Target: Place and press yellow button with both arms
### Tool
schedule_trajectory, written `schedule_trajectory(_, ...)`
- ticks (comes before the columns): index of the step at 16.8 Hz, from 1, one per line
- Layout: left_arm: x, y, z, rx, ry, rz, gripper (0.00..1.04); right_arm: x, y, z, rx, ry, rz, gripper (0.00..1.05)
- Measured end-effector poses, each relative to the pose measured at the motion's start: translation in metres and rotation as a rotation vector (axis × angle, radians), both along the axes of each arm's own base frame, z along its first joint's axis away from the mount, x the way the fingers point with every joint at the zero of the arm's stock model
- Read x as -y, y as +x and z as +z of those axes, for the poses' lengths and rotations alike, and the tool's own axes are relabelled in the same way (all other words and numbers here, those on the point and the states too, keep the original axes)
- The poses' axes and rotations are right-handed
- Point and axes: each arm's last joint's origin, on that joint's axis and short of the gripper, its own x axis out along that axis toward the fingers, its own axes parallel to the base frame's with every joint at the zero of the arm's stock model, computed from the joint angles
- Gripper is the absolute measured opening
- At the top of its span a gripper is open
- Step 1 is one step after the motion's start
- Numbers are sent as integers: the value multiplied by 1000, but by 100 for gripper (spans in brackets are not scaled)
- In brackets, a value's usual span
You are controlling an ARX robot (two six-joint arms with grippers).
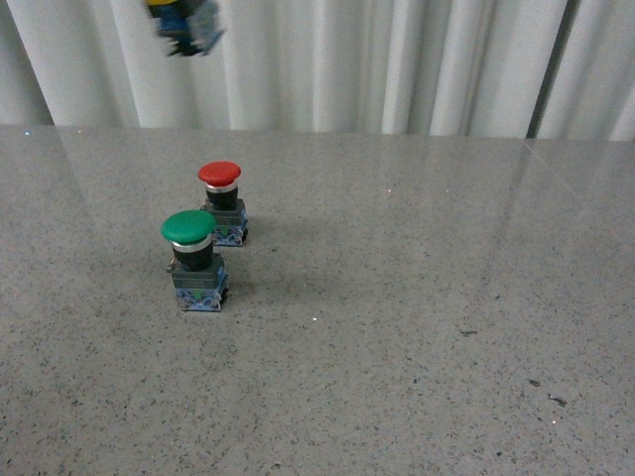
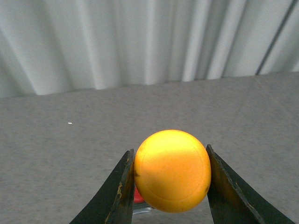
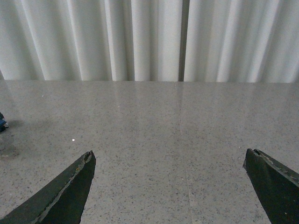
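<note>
The yellow button (image 1: 185, 20) hangs high above the table at the top left of the front view, blurred, with its yellow cap cut off by the frame edge and its blue-grey base showing. In the left wrist view its yellow cap (image 2: 172, 170) fills the gap between the two black fingers, and my left gripper (image 2: 169, 150) is shut on it. My right gripper (image 3: 169, 153) is open over bare table, with nothing between its fingers. Neither arm shows in the front view.
A red-capped button (image 1: 219, 198) and a green-capped button (image 1: 192, 260) stand upright on the grey speckled table (image 1: 417, 327), left of centre. White curtains (image 1: 397, 59) hang behind the table's far edge. A sliver of red (image 2: 138, 195) shows under the yellow cap.
</note>
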Motion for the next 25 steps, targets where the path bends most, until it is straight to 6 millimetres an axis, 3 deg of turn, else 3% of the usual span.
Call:
schedule_trajectory(3, 53, 26, -27, -102, -51, -47, 39, 0, 0, 0, 0, 0, 0, 98)
schedule_trajectory(5, 81, 37, -48, -171, -52, -77, 39, 0, 0, 0, 0, 0, 0, 98)
schedule_trajectory(7, 100, 44, -56, -205, -57, -93, 39, 0, 0, 0, 0, 0, 0, 98)
schedule_trajectory(9, 136, 40, -104, -333, -26, -131, 39, 0, 0, 0, 0, 0, 0, 98)
schedule_trajectory(10, 137, 44, -114, -357, -27, -121, 39, 0, 0, 0, 0, 0, 0, 98)
schedule_trajectory(16, 130, 50, -126, -404, -34, -65, 39, 0, 0, 0, 0, 0, 0, 98)
schedule_trajectory(25, 131, 51, -124, -428, -61, -86, 38, 0, 0, 0, 0, 0, 0, 98)
